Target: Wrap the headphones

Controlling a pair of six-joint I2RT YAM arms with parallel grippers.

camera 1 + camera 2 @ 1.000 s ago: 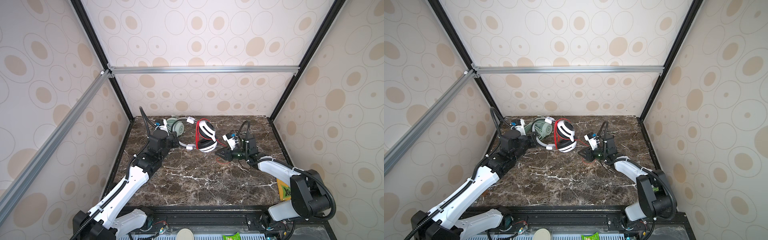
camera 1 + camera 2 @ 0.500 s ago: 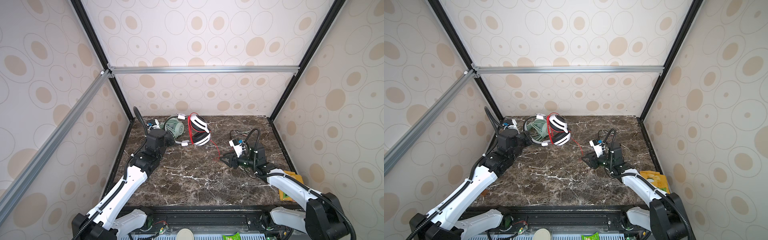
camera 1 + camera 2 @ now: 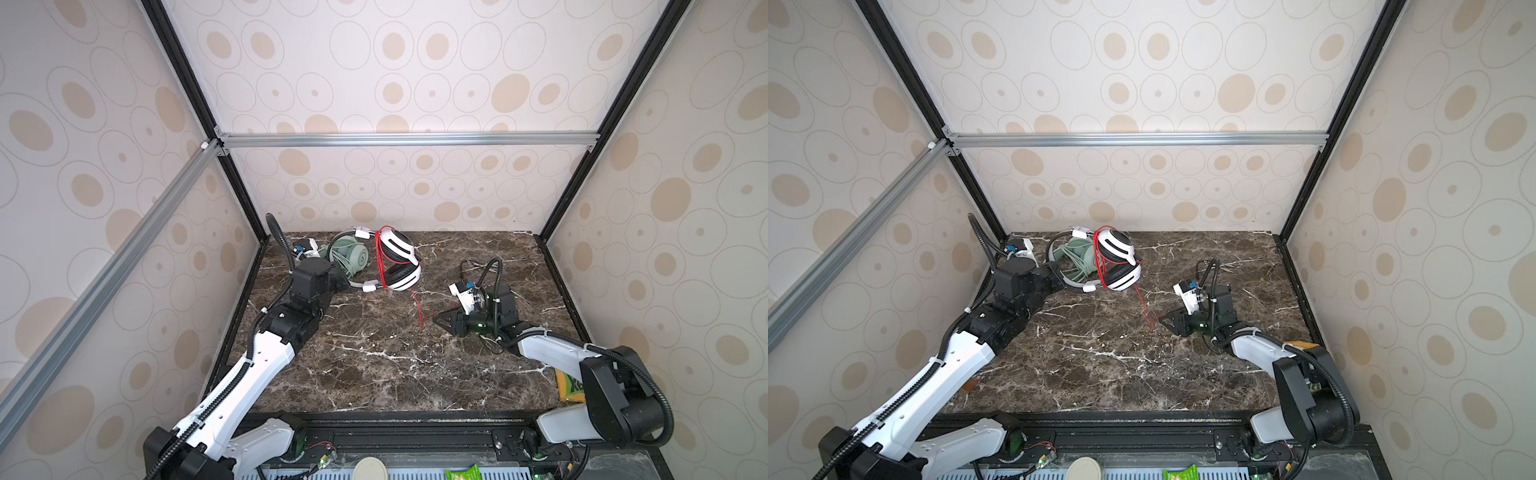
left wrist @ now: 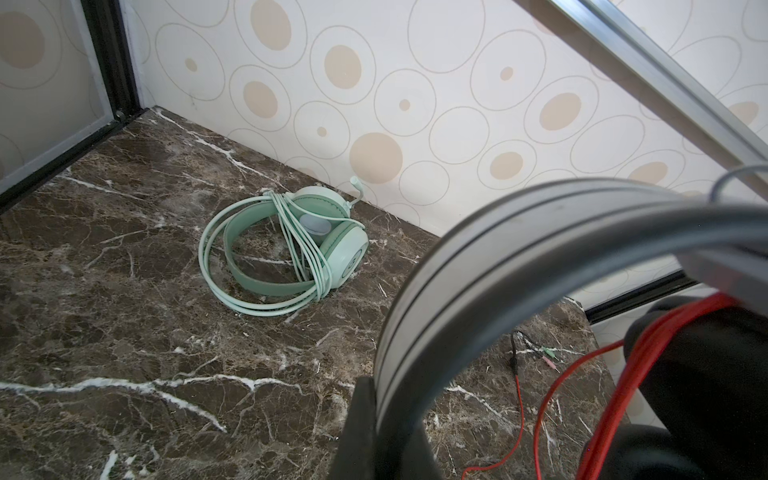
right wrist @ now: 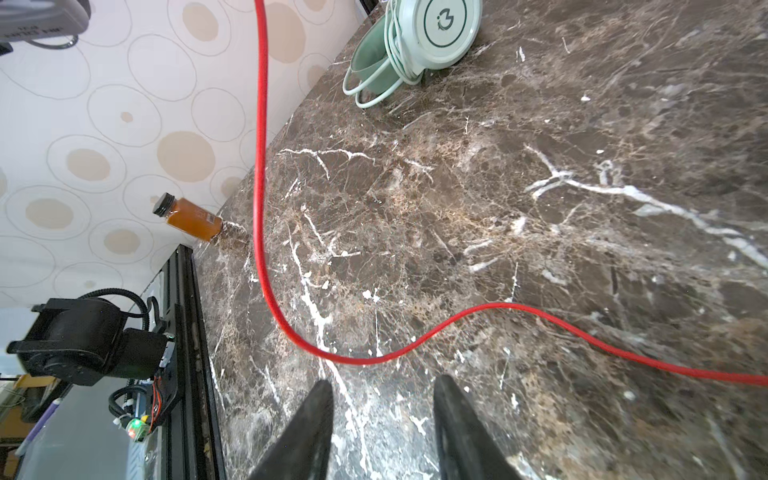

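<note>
Marble tabletop (image 3: 374, 365) carries all. Left gripper (image 3: 344, 284), just in front of mint-green headset (image 3: 351, 258), clamped on silver headband (image 4: 498, 257) of white-and-black headset (image 3: 401, 262). Mint-green headset lies by back wall (image 3: 395, 195), pale cable wound round it. White-and-black headset just right of mint-green headset, 2 ear cups (image 3: 397, 245) together. Red cable (image 3: 415, 305) trails from it, further right and forward, onto marble. Right gripper (image 3: 438, 321), well right of mint-green headset, jaws apart, empty, tips just short of red cable.
</note>
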